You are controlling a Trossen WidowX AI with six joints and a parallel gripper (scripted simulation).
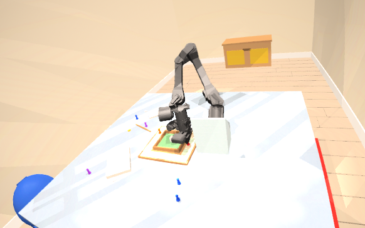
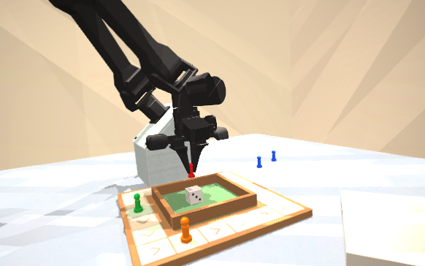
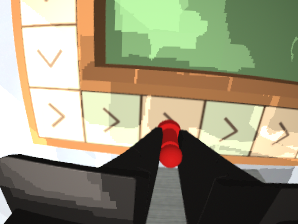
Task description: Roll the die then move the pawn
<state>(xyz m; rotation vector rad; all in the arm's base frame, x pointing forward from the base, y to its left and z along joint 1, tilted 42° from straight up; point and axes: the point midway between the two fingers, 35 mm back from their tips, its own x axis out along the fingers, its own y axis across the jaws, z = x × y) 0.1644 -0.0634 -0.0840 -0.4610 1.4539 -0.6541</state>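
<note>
Near the middle of the bench (image 1: 269,175), a little toward its left edge as the top view shows it, lies the square game board (image 2: 281,210) with its ring of arrow squares around a wooden tray (image 2: 204,212). The die (image 2: 193,195) rests on the tray's green floor, apart from the walls; its top face cannot be read with certainty from these views, and the wrist view does not show the die.

The jaws (image 2: 190,169) point straight down and are clamped on the red pawn (image 2: 190,170), gripping it by the head and neck so that the base hangs just below the fingertips. In the wrist view the red pawn (image 3: 170,144) sits over the row of arrow squares that runs along the outside of the tray wall; whether its base touches the board cannot be told. In the exterior view the pawn is behind the tray's far wall, on the side of the board nearest the pale box (image 2: 155,161) at the arm's foot.

A green pawn (image 2: 137,203) stands on a board square beside the tray, and an orange pawn (image 2: 185,230) on another square along the adjoining side. Two blue pawns (image 2: 266,158) stand off the board on the bench, well apart from it.
</note>
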